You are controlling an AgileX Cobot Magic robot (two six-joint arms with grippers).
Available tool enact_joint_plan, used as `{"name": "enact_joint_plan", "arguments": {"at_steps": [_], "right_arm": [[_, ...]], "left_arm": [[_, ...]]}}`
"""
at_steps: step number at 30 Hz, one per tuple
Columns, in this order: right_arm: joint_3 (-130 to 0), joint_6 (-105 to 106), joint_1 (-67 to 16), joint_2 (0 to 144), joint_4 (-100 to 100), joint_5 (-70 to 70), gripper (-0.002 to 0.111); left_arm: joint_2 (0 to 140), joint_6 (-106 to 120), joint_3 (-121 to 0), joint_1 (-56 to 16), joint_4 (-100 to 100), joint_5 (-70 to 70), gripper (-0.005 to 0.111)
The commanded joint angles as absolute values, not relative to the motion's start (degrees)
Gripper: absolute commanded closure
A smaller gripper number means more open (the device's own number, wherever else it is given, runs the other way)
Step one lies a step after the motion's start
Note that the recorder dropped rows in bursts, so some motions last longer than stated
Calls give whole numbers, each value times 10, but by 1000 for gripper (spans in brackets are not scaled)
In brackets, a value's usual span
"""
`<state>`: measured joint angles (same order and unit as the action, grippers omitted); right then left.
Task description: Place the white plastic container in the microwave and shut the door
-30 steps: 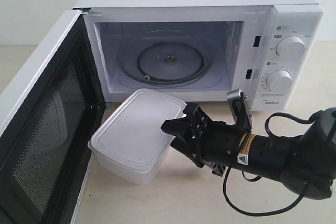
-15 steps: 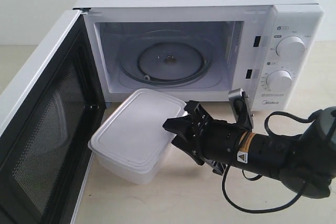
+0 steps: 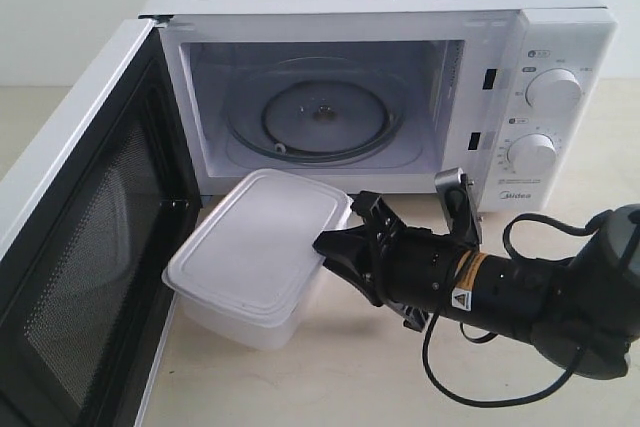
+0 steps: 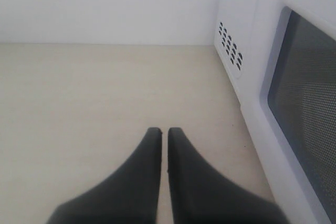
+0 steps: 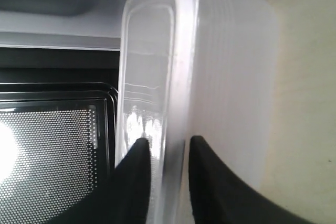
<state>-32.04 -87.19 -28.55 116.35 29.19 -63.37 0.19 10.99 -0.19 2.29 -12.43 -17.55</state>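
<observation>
Right gripper, outside camera: the right gripper (image 3: 332,247) is clamped on the near right edge of the white plastic container (image 3: 255,247), which stands in front of the microwave (image 3: 400,67), between the cavity opening and the open door (image 3: 85,247).
Container, outside camera: whether its base is clear of the table (image 3: 330,387) I cannot tell.
Step in hand: judged from this, the grip is made, though whether the lift has started I cannot tell; the box is not yet inside and the door is not yet shut.
Next move: it calls for raising the box above the cavity's front sill, then carrying it in onto the glass turntable (image 3: 322,117).
Room: the cavity is wide and bare; the door lies just beside the box's left corner.
Left gripper, left wrist camera: the left gripper (image 4: 164,135) has its fingers together, holding nothing, over bare table outside the door.
Right wrist camera: one finger (image 5: 137,161) lies on the lid and the other on the wall, pinching the rim; the door's mesh window is close behind.
</observation>
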Motion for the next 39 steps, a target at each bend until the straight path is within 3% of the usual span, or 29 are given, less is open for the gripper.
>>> {"name": "enact_joint_plan", "arguments": {"at_steps": [1,20,22,25,39], "right_arm": [[-322,-864,-287,1161,294,-663,87],[-322,-849,-287,1161,307,-652,87],[-322,-848,-287,1161,310,-650,92],[-322,-838,-287,1161,312,-650,109],[-311,-841,-286,1160,305,-665,108]], "left_arm": [[0,107,0,20,-127,-170,102],[0,107,0,20,-127,-170,102],[0,107,0,20,-127,-170,102],[0,107,0,20,-127,-170,102],[0,107,0,20,-127,-170,102]]}}
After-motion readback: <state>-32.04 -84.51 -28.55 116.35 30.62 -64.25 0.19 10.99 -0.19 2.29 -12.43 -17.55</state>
